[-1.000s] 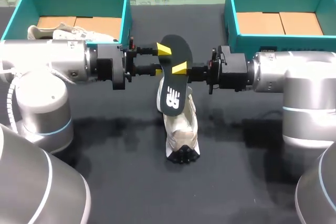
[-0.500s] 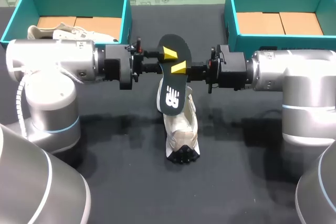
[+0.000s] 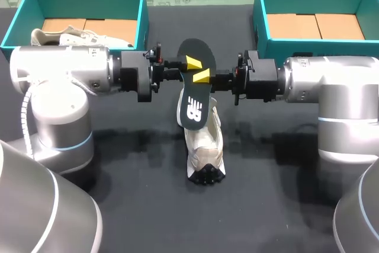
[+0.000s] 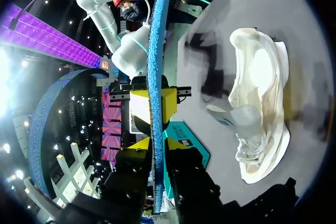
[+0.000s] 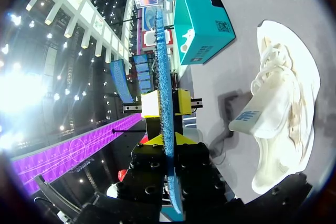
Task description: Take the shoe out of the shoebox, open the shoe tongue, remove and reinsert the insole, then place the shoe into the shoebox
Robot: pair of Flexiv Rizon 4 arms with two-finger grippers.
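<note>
A black insole (image 3: pixel 192 96) with a blue underside hangs upright in the air above the middle of the table. My right gripper (image 3: pixel 203 76) is shut on its edge from the right. My left gripper (image 3: pixel 188 62) comes in from the left, just above it, and its yellow tips press both faces of the insole. In the left wrist view the insole (image 4: pixel 154 51) runs edge-on between my own tips (image 4: pixel 153 144), with the right gripper (image 4: pixel 153 106) just ahead. The right wrist view shows the same grip on the insole (image 5: pixel 161 66). The cream shoe (image 3: pixel 204 146) lies on the black table under it.
A teal shoebox (image 3: pixel 142 22) at the back left holds a second pale shoe (image 3: pixel 71 37). Another teal shoebox (image 3: pixel 257 22) stands at the back right with only cardboard inside. Both arms span the table's middle at insole height.
My left gripper has moved right toward the insole and its fingers have closed onto it. The right arm, insole and shoe have stayed in place.
</note>
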